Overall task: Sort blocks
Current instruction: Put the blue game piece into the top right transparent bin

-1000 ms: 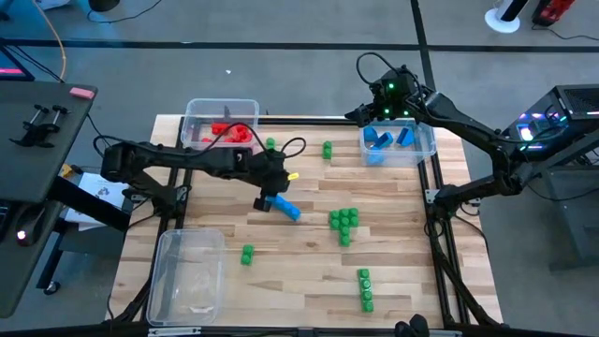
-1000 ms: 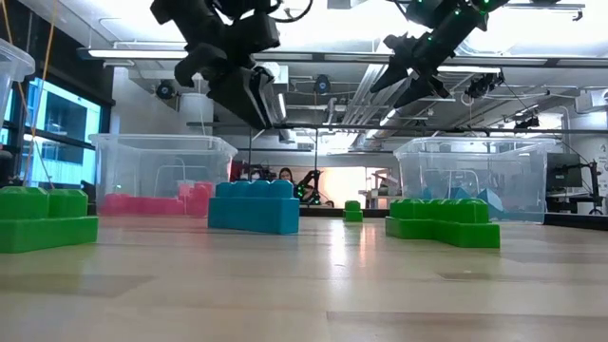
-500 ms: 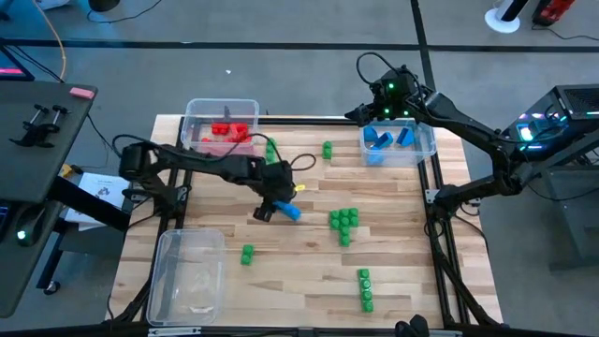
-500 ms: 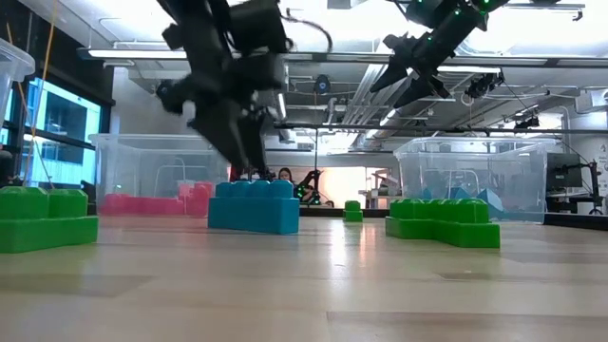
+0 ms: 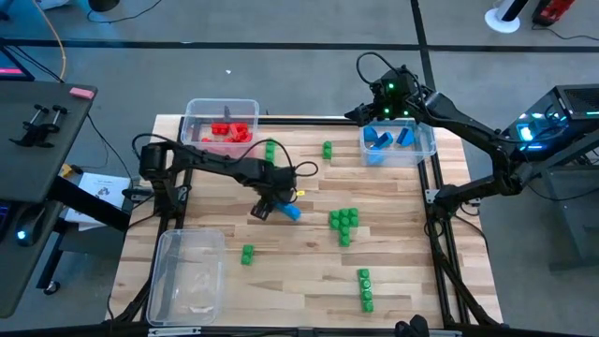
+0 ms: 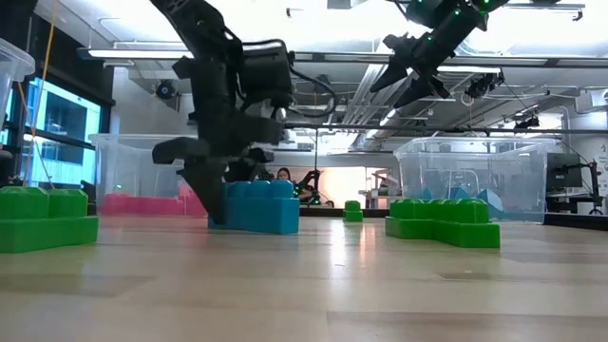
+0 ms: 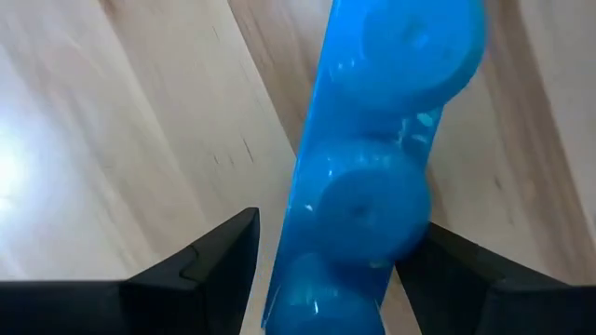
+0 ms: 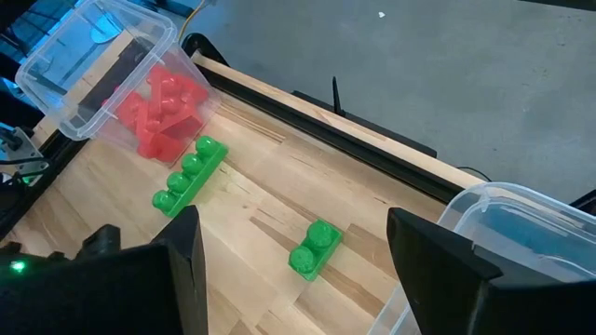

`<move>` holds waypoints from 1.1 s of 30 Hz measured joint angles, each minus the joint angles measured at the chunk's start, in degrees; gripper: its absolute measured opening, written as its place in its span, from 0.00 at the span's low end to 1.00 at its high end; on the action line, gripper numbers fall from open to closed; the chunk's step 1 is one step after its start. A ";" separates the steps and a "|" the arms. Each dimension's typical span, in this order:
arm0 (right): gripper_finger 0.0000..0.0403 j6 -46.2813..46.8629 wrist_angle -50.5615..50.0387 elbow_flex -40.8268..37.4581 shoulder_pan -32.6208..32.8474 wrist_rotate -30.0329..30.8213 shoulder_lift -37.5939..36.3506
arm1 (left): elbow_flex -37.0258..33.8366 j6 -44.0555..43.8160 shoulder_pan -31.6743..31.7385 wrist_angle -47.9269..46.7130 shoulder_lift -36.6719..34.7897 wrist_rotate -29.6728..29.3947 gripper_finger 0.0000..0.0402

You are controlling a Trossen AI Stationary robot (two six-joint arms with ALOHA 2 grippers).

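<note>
A: Status of left gripper (image 5: 274, 203)?

B: Lowered to the table (image 5: 393, 253) mid-board, over the blue block (image 5: 289, 211). Fingers (image 7: 200, 265) spread, one on each long side of the block, not yet clamped. Nothing held.

A: Orientation of block?

B: Elongated, lying flat on the wood, studs up. Long axis running straight out ahead between the fingers, so closure falls across the short width. Seated square for a pinch.

A: Right gripper (image 6: 410, 74)?

B: Parked high above the bin of blue blocks (image 5: 398, 142) at the far right corner, jaws apart, empty. Well apart from the block; left arm clearly nearer.

A: Destination?

B: Judged to be that same bin, across the table from the block, beyond the green cluster (image 5: 343, 223).
</note>
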 joint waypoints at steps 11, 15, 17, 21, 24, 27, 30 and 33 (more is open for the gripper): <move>0.53 -0.38 -0.02 -0.02 0.00 -0.02 0.00 | -0.03 -4.33 0.95 -0.06 -0.03 4.16 0.25; 0.53 -1.71 0.27 -0.02 -0.03 -1.70 -0.42 | 0.57 -8.89 3.81 0.68 -3.63 5.54 0.25; 0.53 -1.84 2.45 -0.02 -0.07 -4.09 -1.71 | 1.26 -10.54 5.56 2.79 -5.96 5.10 0.25; 0.53 -1.61 7.16 -0.02 -0.42 -7.25 -5.99 | 4.10 -15.51 9.17 12.96 -9.95 5.03 0.25; 0.53 -1.92 7.62 -0.02 -0.41 -7.99 -9.62 | 7.16 -18.74 11.31 20.65 -10.38 4.44 0.25; 0.53 -2.54 7.32 -0.02 -0.39 -8.26 -13.08 | 11.71 -19.00 12.48 25.33 -7.90 4.18 0.25; 0.53 -2.44 7.08 -0.02 -0.38 -8.55 -15.49 | 18.36 -19.06 12.87 25.38 -2.24 3.40 0.25; 0.53 -1.23 6.85 -0.02 -0.37 -8.49 -16.90 | 26.42 -19.04 12.87 23.08 5.11 2.35 0.25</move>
